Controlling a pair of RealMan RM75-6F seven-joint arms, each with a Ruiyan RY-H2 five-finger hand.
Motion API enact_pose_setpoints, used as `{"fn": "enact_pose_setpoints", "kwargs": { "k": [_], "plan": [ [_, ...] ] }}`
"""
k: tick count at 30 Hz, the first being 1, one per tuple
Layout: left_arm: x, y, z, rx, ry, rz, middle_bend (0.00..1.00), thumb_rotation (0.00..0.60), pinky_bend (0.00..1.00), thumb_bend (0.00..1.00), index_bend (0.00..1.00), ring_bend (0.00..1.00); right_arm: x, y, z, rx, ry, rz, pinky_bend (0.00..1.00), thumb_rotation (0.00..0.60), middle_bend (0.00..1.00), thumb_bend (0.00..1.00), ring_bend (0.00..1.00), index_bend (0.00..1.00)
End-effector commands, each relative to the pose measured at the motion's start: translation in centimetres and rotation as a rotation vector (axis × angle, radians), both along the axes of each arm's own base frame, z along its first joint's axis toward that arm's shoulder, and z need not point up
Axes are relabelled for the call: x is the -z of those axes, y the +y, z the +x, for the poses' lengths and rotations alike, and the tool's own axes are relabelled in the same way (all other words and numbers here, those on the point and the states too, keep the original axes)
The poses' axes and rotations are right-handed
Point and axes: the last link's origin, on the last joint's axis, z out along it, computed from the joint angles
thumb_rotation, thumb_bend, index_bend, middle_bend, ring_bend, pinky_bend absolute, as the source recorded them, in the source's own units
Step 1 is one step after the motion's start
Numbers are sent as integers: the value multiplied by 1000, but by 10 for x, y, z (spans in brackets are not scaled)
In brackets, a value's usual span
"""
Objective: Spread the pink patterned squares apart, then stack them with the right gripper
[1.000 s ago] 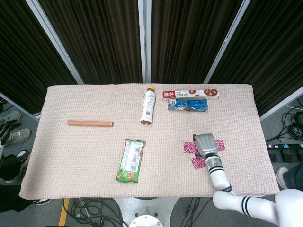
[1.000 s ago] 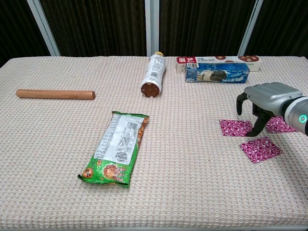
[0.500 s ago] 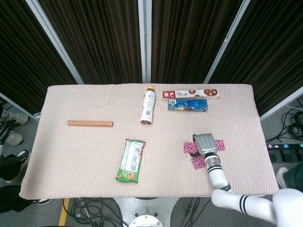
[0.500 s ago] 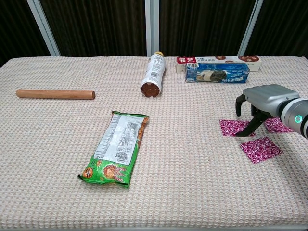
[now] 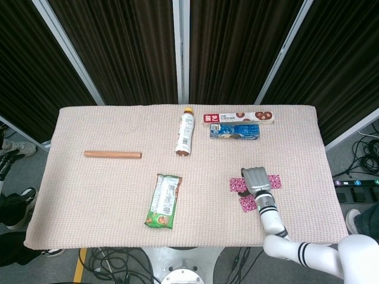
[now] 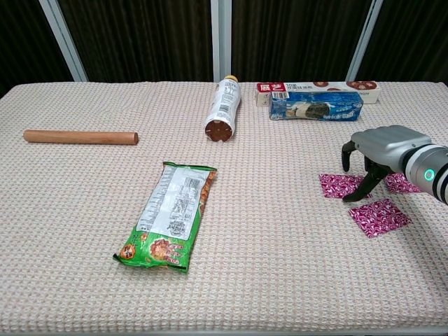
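Three pink patterned squares lie apart on the right of the table: a left one (image 6: pixel 336 185) (image 5: pixel 236 186), a right one (image 6: pixel 404 183) (image 5: pixel 276 180) and a nearer one (image 6: pixel 379 216) (image 5: pixel 247 204). My right hand (image 6: pixel 383 148) (image 5: pixel 257 178) arches over the gap between the left and right squares, palm down, fingers spread and curved downward. One fingertip (image 6: pixel 348 198) comes down at the near right corner of the left square. Nothing is held in the hand. The left hand's fingers show at the left edge of the head view.
A green snack bag (image 6: pixel 170 215) lies mid-table, a wooden rod (image 6: pixel 80 136) at the left, and a bottle (image 6: pixel 223 109) on its side at the back. Two biscuit boxes (image 6: pixel 316 105) lie at the back right. The table's right edge (image 5: pixel 331 177) is close to the squares.
The right hand has sunk a little and drawn slightly toward me, bringing a fingertip down to the left square. The three squares have not shifted.
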Motion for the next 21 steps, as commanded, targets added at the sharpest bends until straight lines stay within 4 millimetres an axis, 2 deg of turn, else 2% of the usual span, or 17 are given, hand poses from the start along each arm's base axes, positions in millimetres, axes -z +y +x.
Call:
{"fn": "enact_pose_setpoints", "kwargs": {
  "k": [1,14,21],
  "plan": [
    [0,1,0,-1,0,0,226,600,264,64,230,165,0,-1,0,2,4,4,982,426,1000,0,1000,370],
    [-1,1,-3,-6,2,2,225,600,264,64,230,165,4,-4,0,16,2,25,982,425,1000,0,1000,379],
    [-2,0,-3,-7,2,1,226,600,264,64,230,165,4,-4,0,24,-3,29,982,510,1000,0,1000,417]
  ]
}}
